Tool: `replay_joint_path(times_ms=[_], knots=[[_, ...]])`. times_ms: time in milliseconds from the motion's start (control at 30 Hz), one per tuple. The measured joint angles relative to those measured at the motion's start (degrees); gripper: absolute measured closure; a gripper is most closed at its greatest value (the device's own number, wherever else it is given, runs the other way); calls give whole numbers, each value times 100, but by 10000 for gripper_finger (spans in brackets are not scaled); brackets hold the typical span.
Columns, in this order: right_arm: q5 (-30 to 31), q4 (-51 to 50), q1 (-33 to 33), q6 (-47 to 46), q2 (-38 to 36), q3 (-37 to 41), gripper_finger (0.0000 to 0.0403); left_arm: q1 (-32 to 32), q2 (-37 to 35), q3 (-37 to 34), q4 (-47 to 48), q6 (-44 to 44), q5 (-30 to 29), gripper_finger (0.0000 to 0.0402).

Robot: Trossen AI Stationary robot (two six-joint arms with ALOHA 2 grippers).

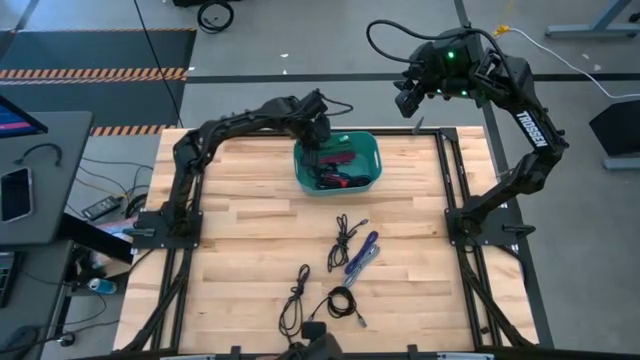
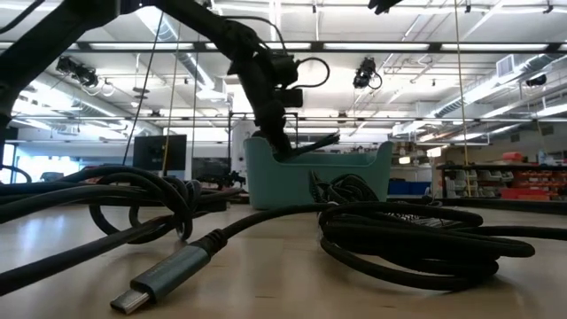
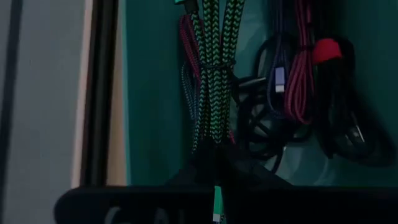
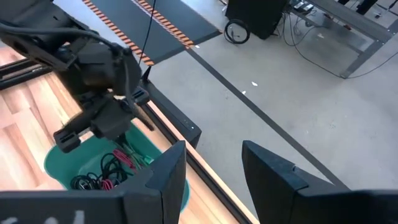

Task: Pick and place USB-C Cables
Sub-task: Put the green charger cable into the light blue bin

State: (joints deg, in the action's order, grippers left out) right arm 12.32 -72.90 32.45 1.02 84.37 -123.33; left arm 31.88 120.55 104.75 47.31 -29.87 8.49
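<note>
Closest to me on the wooden bench (image 1: 250, 200), a black cable (image 2: 416, 239) lies coiled near the front edge, its grey plug (image 2: 164, 279) pointing outward. Another black cable (image 1: 293, 297) lies stretched beside it. A little farther in sit a folded black cable (image 1: 340, 243) and, just beside it, a purple cable (image 1: 362, 254). Beyond them, toward the back of the bench, stands the teal bin (image 1: 372, 160), already holding several bundles in black, magenta and red. The left gripper (image 1: 322, 152) hangs over the bin's left side, clamped on a green braided cable (image 3: 214, 68) that dangles down inside the bin. Farthest off, the right gripper (image 4: 214, 168) is raised above the bench's back right corner, fingers apart and holding nothing.
</note>
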Motion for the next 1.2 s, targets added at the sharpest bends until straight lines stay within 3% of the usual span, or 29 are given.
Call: replay_joint_path(times_ms=[433,967,1200], knots=[[-42,-3,0,1,-1,0,239,-2,696,-2,81,58,187,395],[-46,-85,0,20,0,0,239,-131,668,4,2,238,-30,371],[-46,-103,0,68,0,0,239,-232,562,1034,490,232,-115,352]])
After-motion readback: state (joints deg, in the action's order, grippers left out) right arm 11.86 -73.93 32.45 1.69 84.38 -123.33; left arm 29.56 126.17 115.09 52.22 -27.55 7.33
